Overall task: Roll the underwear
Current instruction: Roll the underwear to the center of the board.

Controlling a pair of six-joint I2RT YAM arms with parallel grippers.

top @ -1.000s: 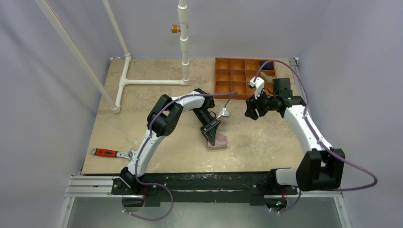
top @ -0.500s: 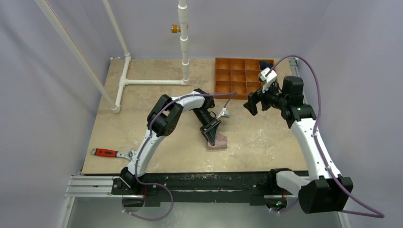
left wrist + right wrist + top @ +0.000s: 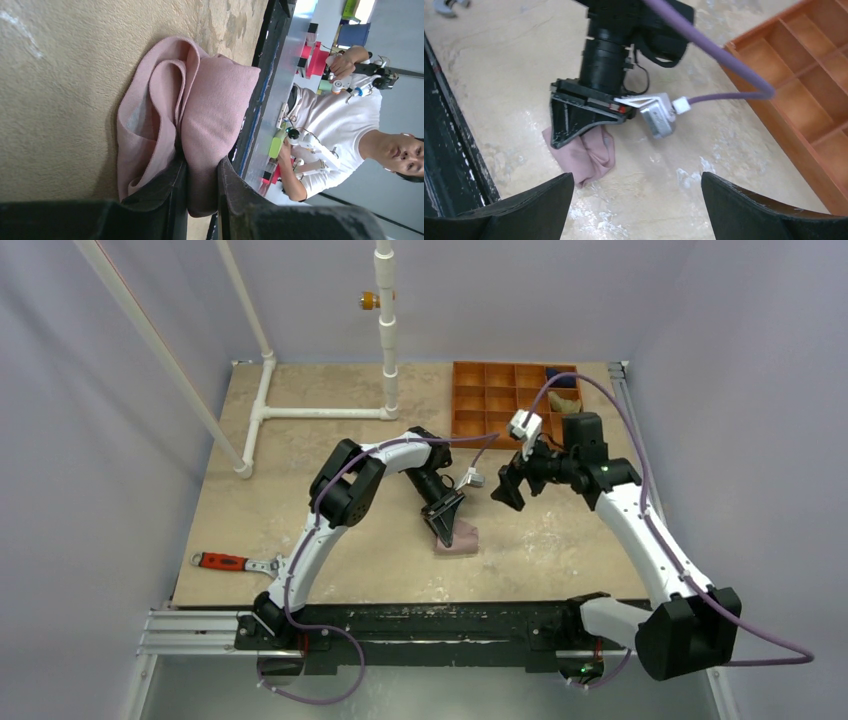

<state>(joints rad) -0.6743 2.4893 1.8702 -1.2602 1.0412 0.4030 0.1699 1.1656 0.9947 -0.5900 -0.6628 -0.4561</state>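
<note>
Near edge, lower left of the top view: a red-handled wrench [image 3: 225, 562] lies flat on the table [image 3: 560, 540], well apart from everything else. Below centre of the same view sits the underwear [image 3: 458, 538], a compact pink bundle on the tabletop, close to the table's near edge. The left gripper [image 3: 445, 528] comes down onto the bundle's left side. In the left wrist view its two fingers stand close together with a thick fold of the underwear [image 3: 215, 100] pinched between them: the left gripper [image 3: 201, 162] is clamped on the cloth. The rest of the garment spills past the fingertips in loose rolled folds and rests on the table. The right gripper [image 3: 503, 492] hangs in the air to the upper right of the bundle, apart from it, touching nothing. In the right wrist view its fingers are spread wide with nothing between them (right gripper [image 3: 637, 175]), and the underwear [image 3: 591, 155] shows beyond, under the left gripper. Farther back, upper right: an orange compartment tray [image 3: 468, 365], with a dark blue cloth bundle [image 3: 562, 380] in a far-right cell. Upper left: a white pipe frame [image 3: 320, 412].
</note>
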